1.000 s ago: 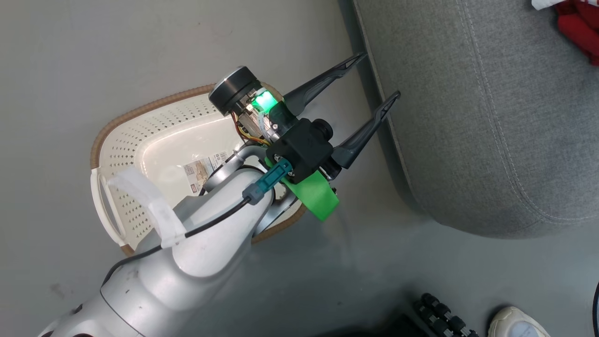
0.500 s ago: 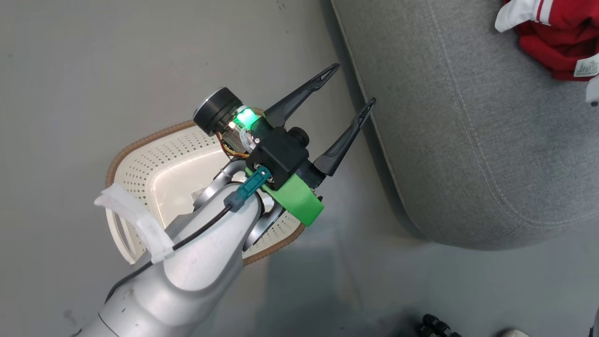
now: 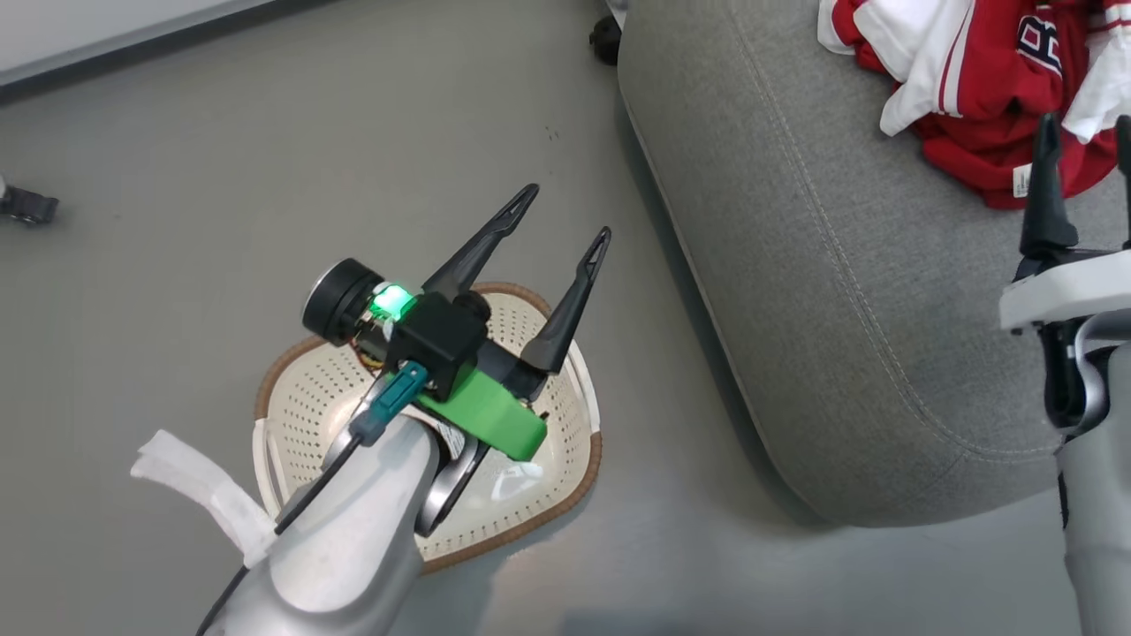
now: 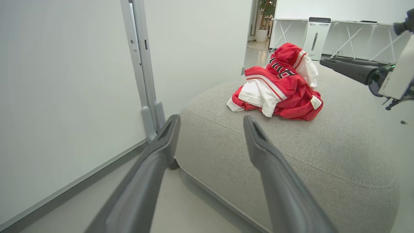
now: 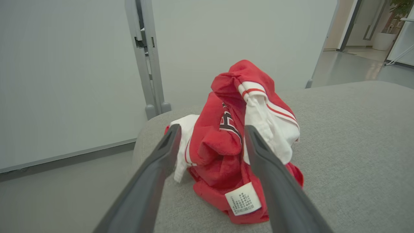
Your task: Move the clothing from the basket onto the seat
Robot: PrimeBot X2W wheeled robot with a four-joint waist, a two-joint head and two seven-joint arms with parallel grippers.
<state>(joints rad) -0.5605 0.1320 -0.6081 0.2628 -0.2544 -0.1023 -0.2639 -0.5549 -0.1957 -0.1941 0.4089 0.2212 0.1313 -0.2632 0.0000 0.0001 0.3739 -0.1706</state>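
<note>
Everything is lit brightly and evenly, and soft shadows are cast on the floor (image 3: 221, 177) beside the seat (image 3: 839, 309). The near fingers (image 4: 139, 194) are rendered slightly blurred in the wrist views.

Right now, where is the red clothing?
In the head view the clothing lies heaped at the upper right, on the grey seat, just ahead of the right gripper.

Left gripper (image 3: 566, 210), jaws wide apart, poised over cream basket (image 3: 292, 415) on grey floor (image 3: 221, 177). Just right of basket, grey seat (image 3: 839, 309); red-and-white clothing (image 3: 972, 115) heaped on top. Right gripper (image 3: 1085, 132) parted, holding nothing, tips near clothing.
</note>
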